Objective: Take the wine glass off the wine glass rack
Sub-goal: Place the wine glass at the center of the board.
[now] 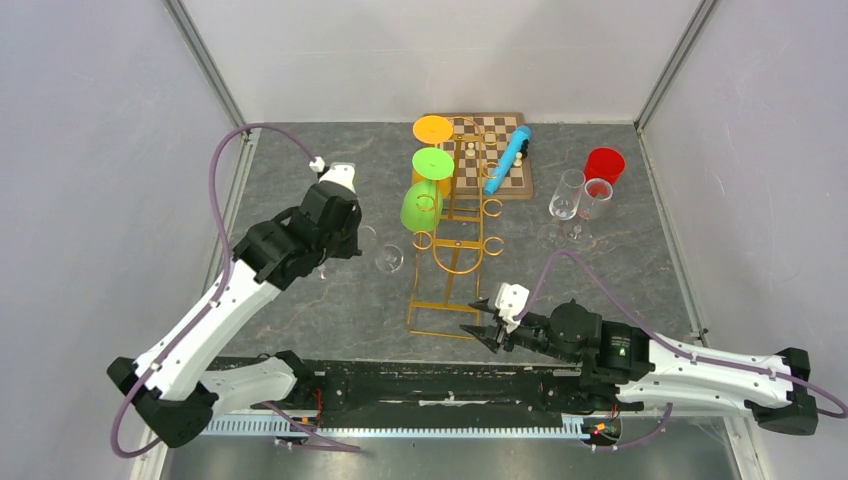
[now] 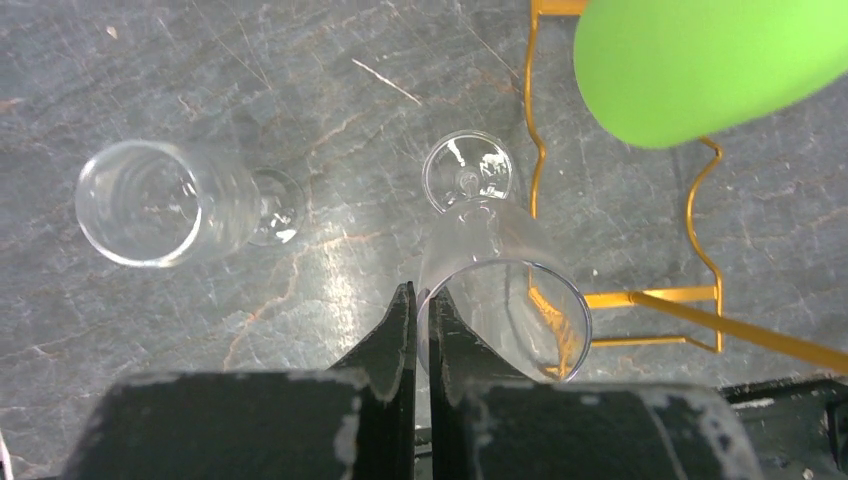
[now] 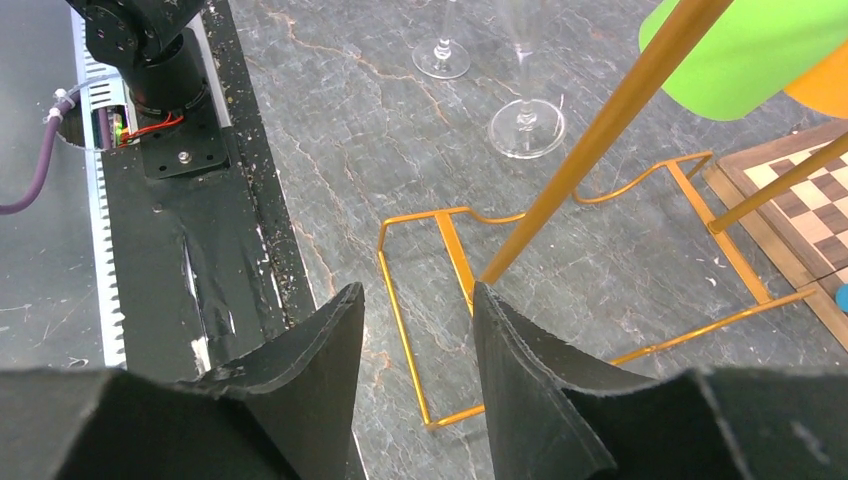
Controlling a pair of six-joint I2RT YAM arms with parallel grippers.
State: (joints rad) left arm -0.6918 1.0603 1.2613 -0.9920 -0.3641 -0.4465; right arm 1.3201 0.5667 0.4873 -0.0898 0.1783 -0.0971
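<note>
The left end effector (image 2: pixel 422 295) has its fingers pressed together on the rim wall of a clear wine glass (image 2: pixel 500 265). The glass is off the gold wine glass rack (image 3: pixel 590 140) and just to its left. It leans, with its round foot low over the dark surface (image 2: pixel 200 60). I cannot tell whether the foot is touching down.

The right end effector (image 3: pixel 415 292) is spread part-way, well above the table at the rack's near end. The foot of the slanting gold post sits well below the gap, and nothing looks gripped.

The step in hand looks like setting the glass down:
- Bring the stem upright and lower it until the whole foot lies flat, then part the fingers.
- A thin rim pinch can let the bowl swivel, so move slowly.
- Keep the foot away from the rack's wavy side wire on one side and the second clear glass (image 2: pixel 160 205) on the other.
- The right arm would help most by steadying the base wire so the light rack cannot slide or tip.

Only the left wrist view shows the rim pinch and how near the green glass (image 2: pixel 700 60) hangs. The top view hides that grip behind the arm. It alone shows the whole rack with its orange glass (image 1: pixel 433 128), the chessboard (image 1: pixel 500 150) behind it and the red cup (image 1: pixel 604 163) well apart. Only the right wrist view shows the base rectangle close up
</note>
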